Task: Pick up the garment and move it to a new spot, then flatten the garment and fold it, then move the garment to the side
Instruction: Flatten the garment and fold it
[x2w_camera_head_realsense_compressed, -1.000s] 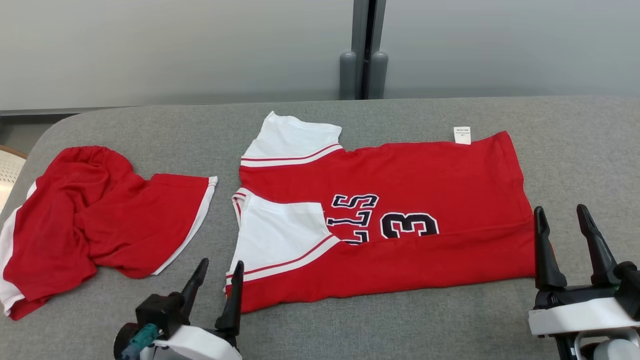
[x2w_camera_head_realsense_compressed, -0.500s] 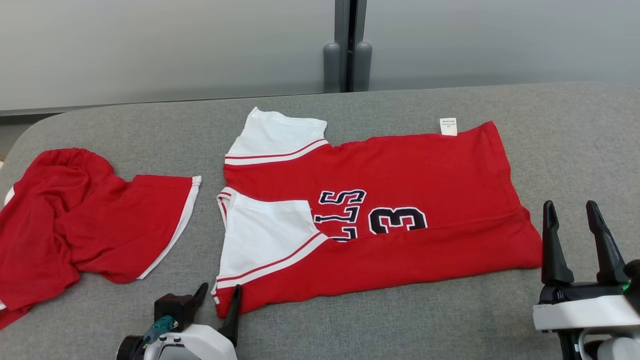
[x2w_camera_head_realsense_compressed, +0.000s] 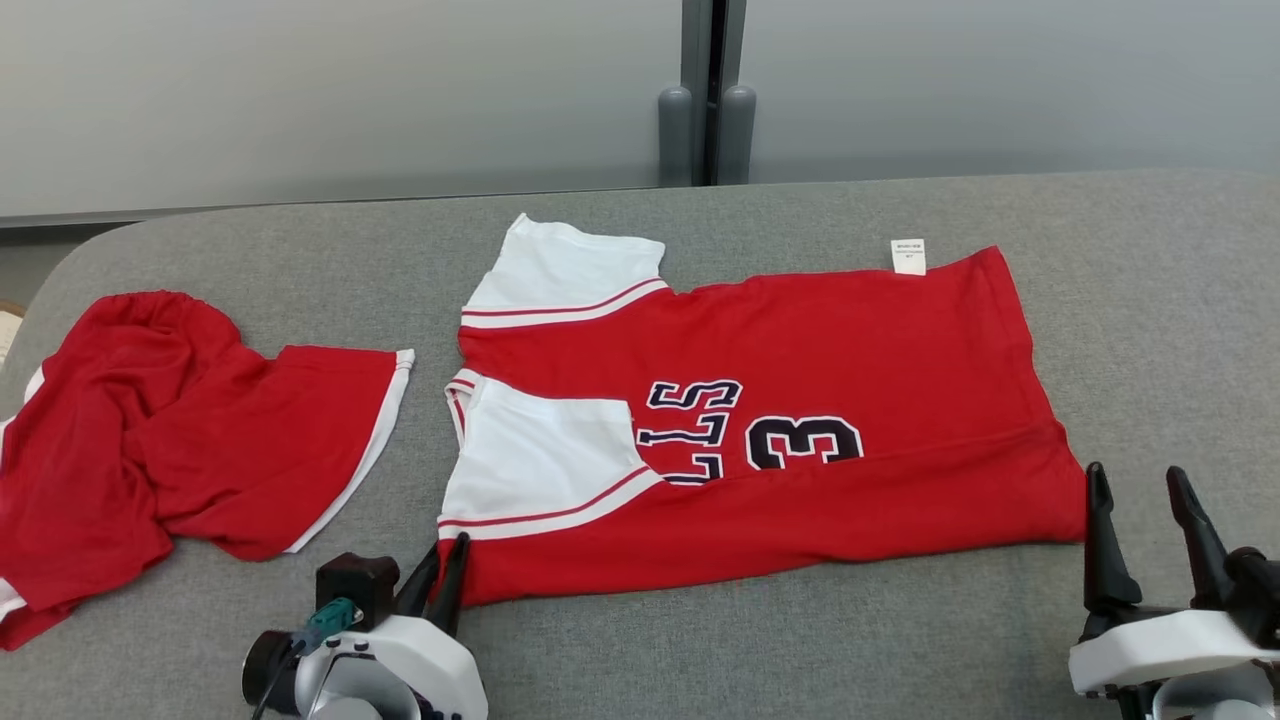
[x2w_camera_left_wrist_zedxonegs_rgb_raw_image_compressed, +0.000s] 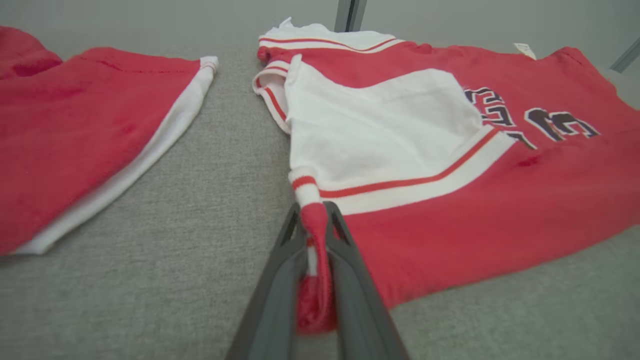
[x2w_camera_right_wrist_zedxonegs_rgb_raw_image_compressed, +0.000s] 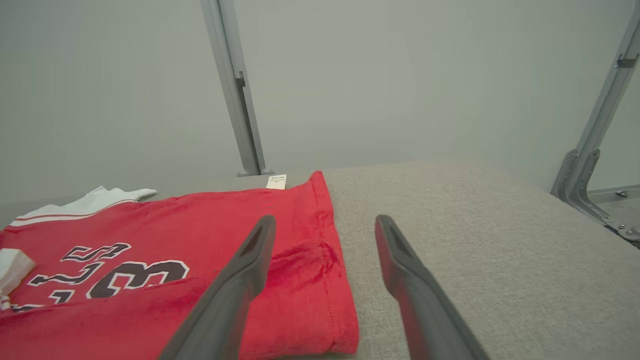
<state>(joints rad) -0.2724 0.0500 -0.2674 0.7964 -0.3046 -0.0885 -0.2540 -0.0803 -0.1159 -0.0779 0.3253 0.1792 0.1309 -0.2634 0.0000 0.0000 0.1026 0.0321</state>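
Observation:
The garment (x2w_camera_head_realsense_compressed: 780, 340) is a red jersey with white sleeves and dark lettering, lying on the grey padded table (x2w_camera_head_realsense_compressed: 640, 650) with its near long edge folded over. My left gripper (x2w_camera_head_realsense_compressed: 448, 545) is shut on the jersey's near left corner, and red cloth bunches between its fingers (x2w_camera_left_wrist_zedxonegs_rgb_raw_image_compressed: 345, 280) in the left wrist view. My right gripper (x2w_camera_head_realsense_compressed: 1135, 472) stands open just off the jersey's near right corner. In the right wrist view its left finger (x2w_camera_right_wrist_zedxonegs_rgb_raw_image_compressed: 240, 280) is over the red hem (x2w_camera_right_wrist_zedxonegs_rgb_raw_image_compressed: 325, 280) and its right finger is over bare table.
Red shorts with white trim (x2w_camera_head_realsense_compressed: 180, 420) lie crumpled at the table's left end, a hand's width from the jersey. A white label (x2w_camera_head_realsense_compressed: 908, 256) sticks out at the jersey's far edge. A grey wall with a vertical post (x2w_camera_head_realsense_compressed: 705, 90) stands behind the table.
My left gripper has closed on the jersey's near left corner. My right gripper, still open, has come down closer to the table. The head camera has shifted slightly.

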